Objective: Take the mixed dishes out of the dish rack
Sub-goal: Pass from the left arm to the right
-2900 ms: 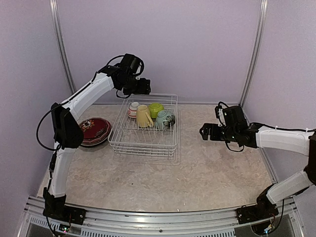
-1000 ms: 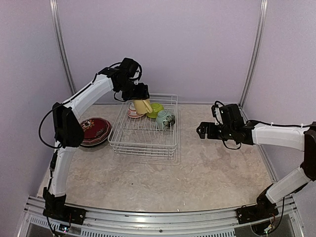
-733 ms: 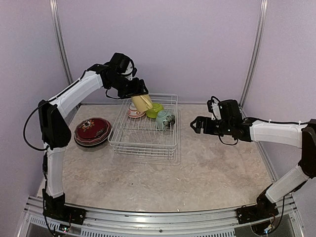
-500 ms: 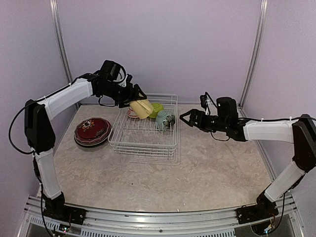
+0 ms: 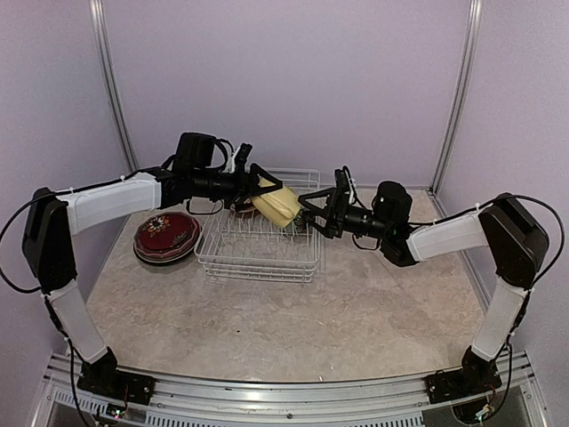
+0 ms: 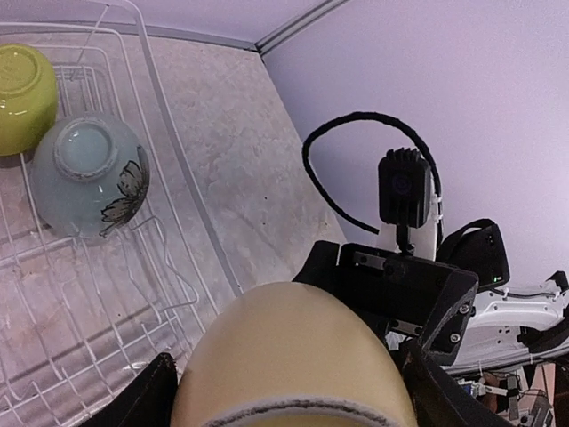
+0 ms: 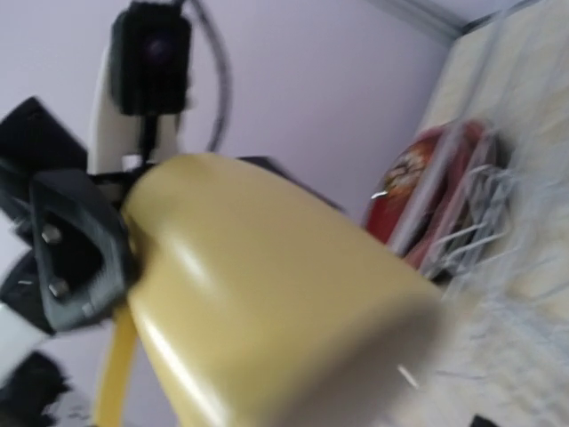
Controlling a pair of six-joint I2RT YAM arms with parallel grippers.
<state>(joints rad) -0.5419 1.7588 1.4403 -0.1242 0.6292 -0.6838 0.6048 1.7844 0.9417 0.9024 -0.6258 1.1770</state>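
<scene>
My left gripper [image 5: 260, 189] is shut on the pale yellow mug [image 5: 276, 205] and holds it tilted in the air above the white wire dish rack [image 5: 258, 253]. In the left wrist view the mug [image 6: 293, 356] fills the space between my fingers [image 6: 142, 400]. My right gripper [image 5: 307, 214] is open, its fingers spread right at the mug's free end; it shows beyond the mug in the left wrist view [image 6: 396, 289]. The mug [image 7: 267, 302] fills the right wrist view. A lime green bowl [image 6: 22, 84] and a pale green flowered bowl [image 6: 84, 178] lie in the rack.
A stack of dark red plates [image 5: 166, 236] lies on the table left of the rack; it also shows in the right wrist view [image 7: 427, 187]. Purple walls close in the back and sides. The marble table [image 5: 356, 311] extends in front of the rack.
My left gripper lifted the yellow mug out of the rack and carried it right and toward me. My right arm swung left to the mug with its gripper open.
</scene>
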